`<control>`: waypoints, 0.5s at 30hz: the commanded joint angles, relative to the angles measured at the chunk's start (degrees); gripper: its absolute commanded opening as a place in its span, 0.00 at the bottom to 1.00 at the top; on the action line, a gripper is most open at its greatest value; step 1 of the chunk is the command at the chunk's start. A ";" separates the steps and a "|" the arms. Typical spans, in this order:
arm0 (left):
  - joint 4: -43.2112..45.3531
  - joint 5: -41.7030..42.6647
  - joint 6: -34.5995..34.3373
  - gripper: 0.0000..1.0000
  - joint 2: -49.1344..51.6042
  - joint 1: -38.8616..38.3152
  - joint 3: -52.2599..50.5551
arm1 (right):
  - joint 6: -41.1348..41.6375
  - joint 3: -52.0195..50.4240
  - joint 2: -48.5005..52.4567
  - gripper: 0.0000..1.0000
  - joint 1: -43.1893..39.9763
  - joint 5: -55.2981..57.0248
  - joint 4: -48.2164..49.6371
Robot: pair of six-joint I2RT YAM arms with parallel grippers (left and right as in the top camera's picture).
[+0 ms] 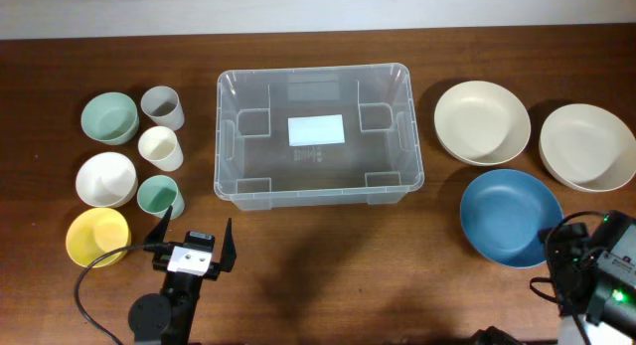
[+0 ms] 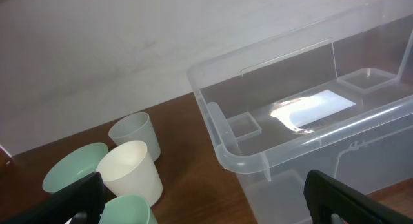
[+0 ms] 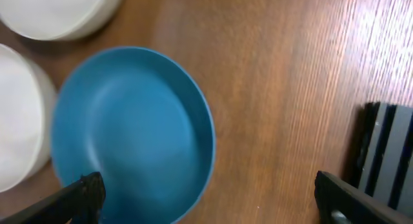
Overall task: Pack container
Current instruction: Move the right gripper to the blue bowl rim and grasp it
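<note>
My left claw (image 1: 197, 226) sits at the near edge of the tabletop (image 1: 328, 275), fingers spread wide, holding nothing. The container (image 1: 318, 171) lies just beyond it, slightly right, mid-tabletop. My right claw (image 3: 206, 185), also spread and unladen, hangs by a blue bowl's (image 1: 507, 216) edge, the container well to its left. The container is a clear rectangular bin with rounded corners, moulded ribs and a white label on its floor. Overhead, the right claw's fingers are hard to make out.

Six bowls (image 1: 482, 122), three cups (image 1: 161, 147), one container (image 1: 318, 193)
</note>
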 commanded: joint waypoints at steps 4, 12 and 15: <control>-0.09 0.42 0.26 1.00 -0.35 0.31 -0.24 | -10.16 -5.38 3.82 0.99 -1.16 -5.09 9.66; -0.09 0.44 0.26 1.00 -0.35 0.31 -0.24 | -14.93 -7.37 12.70 0.99 -1.18 -7.45 16.41; -0.09 0.44 0.26 1.00 -0.35 0.31 -0.24 | -15.69 -7.45 17.07 0.99 -1.18 -7.30 19.04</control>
